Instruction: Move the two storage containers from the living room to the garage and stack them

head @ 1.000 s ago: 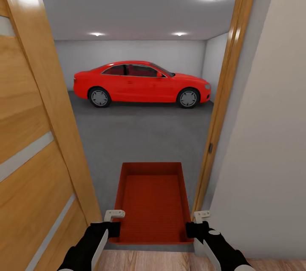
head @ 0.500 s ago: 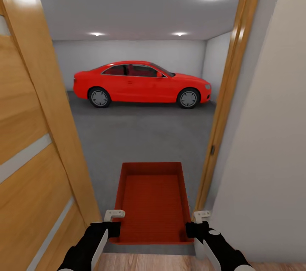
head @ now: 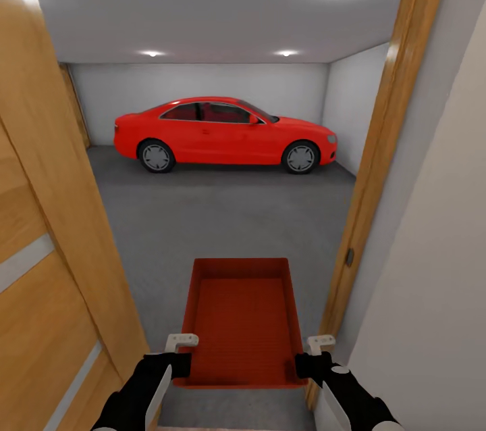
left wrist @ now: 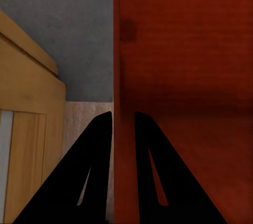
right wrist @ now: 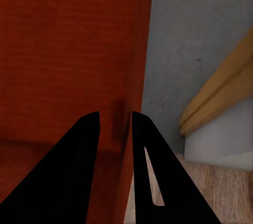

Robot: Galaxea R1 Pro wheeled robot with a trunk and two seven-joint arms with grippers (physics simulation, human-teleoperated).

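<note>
Both end effectors grip one storage container (head: 241, 319): the left end effector (head: 177, 355) pinches the bin's left wall near its close corner, and the right end effector (head: 305, 355) does the same on the right wall. In the left wrist view the two dark fingers (left wrist: 97, 166) straddle the thin red wall, nearly closed on it, and the right wrist view shows the same clamp (right wrist: 113, 168) from the other side. The red-orange bin hangs level between the arms, empty, its ribbed bottom showing, and juts out over the concrete ahead.

The step in hand looks like the carry into the garage, with the robot at the threshold. A wooden door (head: 47, 262) stands open on the left and the door frame (head: 381, 174) rises close on the right, so the bin passes between them with little room to spare.

Next, the move probably calls for driving straight forward, keeping the bin centred in the gap, then lowering it onto open floor (head: 223, 215).

The garage has pale grey walls, ceiling lights and dark grey mottled concrete. A red car (head: 223, 134) is parked across the far end, well apart from the doorway.
</note>
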